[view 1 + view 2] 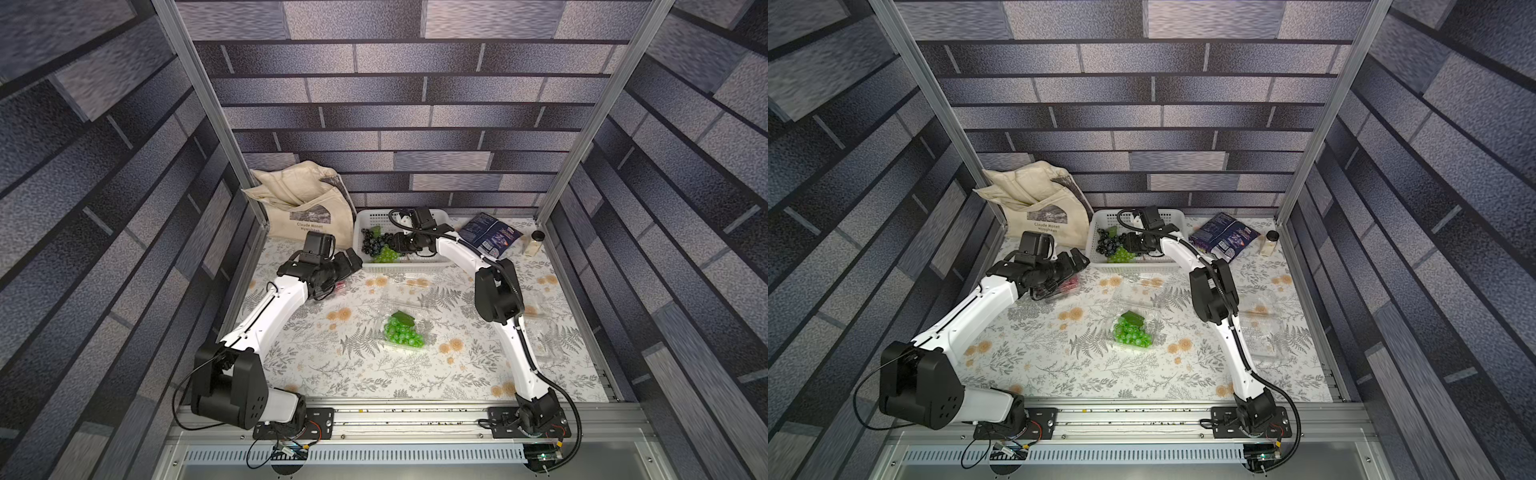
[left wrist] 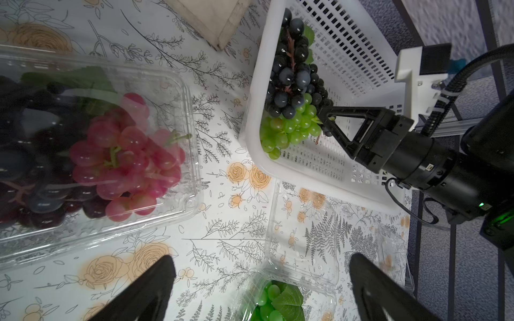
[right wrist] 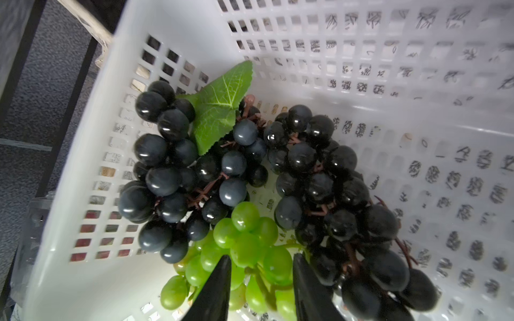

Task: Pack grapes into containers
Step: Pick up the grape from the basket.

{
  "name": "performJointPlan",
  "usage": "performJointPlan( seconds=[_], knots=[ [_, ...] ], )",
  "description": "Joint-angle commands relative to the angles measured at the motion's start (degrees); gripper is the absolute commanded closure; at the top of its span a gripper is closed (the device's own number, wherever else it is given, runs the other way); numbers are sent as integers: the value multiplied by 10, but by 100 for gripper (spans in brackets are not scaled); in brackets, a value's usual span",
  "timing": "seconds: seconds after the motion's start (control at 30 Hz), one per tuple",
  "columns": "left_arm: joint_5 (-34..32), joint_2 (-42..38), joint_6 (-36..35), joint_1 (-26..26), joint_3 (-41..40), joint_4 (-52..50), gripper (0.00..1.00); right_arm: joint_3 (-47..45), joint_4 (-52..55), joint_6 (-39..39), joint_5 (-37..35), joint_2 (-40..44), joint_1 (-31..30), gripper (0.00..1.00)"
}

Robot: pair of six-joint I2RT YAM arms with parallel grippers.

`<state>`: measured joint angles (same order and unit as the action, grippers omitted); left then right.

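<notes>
The table is walled on the left, right and far sides; its near edge is the rail carrying both arms. The widest bare stretch is the near half. The far strip is crowded: tote in the left corner, basket just right of it, then a packet and a jar by the right post.

The right gripper reaches into the basket's left end, jaws narrowed either side of the green bunch; whether they pinch it I cannot tell. Dark bunches with a leaf lie touching it, against the basket's left wall.

The left gripper hangs wide and empty over bare cloth, just near-left of the basket. The left box, partly under that arm, holds a red bunch and dark grapes. The middle box, lid open, holds a second green bunch with a leaf. The right box lies beside the right arm near the right edge, cloth showing through.
</notes>
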<state>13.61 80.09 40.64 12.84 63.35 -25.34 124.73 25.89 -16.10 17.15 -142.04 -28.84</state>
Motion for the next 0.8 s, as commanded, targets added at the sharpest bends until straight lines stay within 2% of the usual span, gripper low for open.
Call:
performJointPlan(
  seconds=[0.0, 0.07, 0.3, 0.77],
  knots=[
    [10, -13, -10, -5, -8, -6, 0, 22, 22, -5, 8, -9, 2, 65],
    [10, -13, -9, -5, -10, -4, 0, 21, 23, -5, 6, -8, 2, 69],
    [13, -13, -6, -6, -15, 1, 0, 20, 30, -2, 3, -2, 1, 99],
    [12, -27, -3, -6, -22, 5, 0, -80, -46, 4, -9, 128, 2, 100]
  ],
)
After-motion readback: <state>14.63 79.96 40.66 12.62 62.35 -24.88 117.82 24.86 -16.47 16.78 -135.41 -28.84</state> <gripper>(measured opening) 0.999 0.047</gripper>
